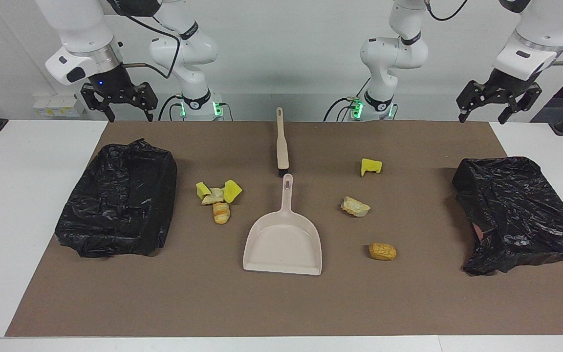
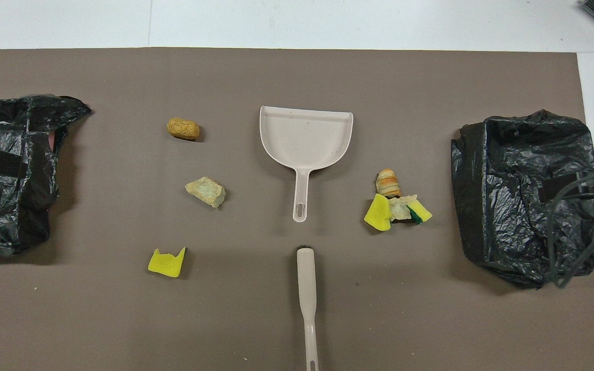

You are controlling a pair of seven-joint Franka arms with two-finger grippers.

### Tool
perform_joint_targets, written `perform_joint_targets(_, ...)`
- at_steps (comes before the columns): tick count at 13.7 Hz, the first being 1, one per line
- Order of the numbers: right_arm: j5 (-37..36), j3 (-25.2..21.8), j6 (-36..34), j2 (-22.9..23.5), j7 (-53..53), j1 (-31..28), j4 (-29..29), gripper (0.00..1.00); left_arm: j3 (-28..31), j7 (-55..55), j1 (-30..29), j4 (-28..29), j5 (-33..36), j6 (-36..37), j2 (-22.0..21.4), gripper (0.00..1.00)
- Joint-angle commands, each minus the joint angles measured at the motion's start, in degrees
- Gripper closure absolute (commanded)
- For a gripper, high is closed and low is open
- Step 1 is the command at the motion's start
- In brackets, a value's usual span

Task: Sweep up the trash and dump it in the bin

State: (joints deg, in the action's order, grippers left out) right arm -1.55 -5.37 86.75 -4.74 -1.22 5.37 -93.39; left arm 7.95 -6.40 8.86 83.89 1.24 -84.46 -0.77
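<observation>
The trash lies in small scraps on the brown mat. A cluster of yellow sponge bits and bread-like lumps lies toward the right arm's end. A yellow sponge bit, a pale lump and a golden-brown lump lie toward the left arm's end. Between them, a beige dustpan lies with its handle toward the robots. A beige brush lies nearer the robots. Right gripper and left gripper hang open and empty, high over the black-bagged bins at the mat's ends.
A bin lined with a black bag stands at the right arm's end of the mat. Another black-bagged bin stands at the left arm's end. White table surrounds the mat.
</observation>
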Motion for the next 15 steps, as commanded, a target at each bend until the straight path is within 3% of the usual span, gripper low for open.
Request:
perform_joint_targets(1, 0.6, 0.0, 0.6, -0.9, 1.0, -0.2, -0.8, 0.0, -0.4, 0.0, -0.3, 2.0, 0.2, -0.1, -1.7, 0.0)
perform_joint_targets(15, 0.6, 0.0, 0.7, -0.9, 0.9, -0.2, -1.0, 0.0, -1.6, 3.8, 1.7, 3.2, 0.2, 0.2, -2.3, 0.0)
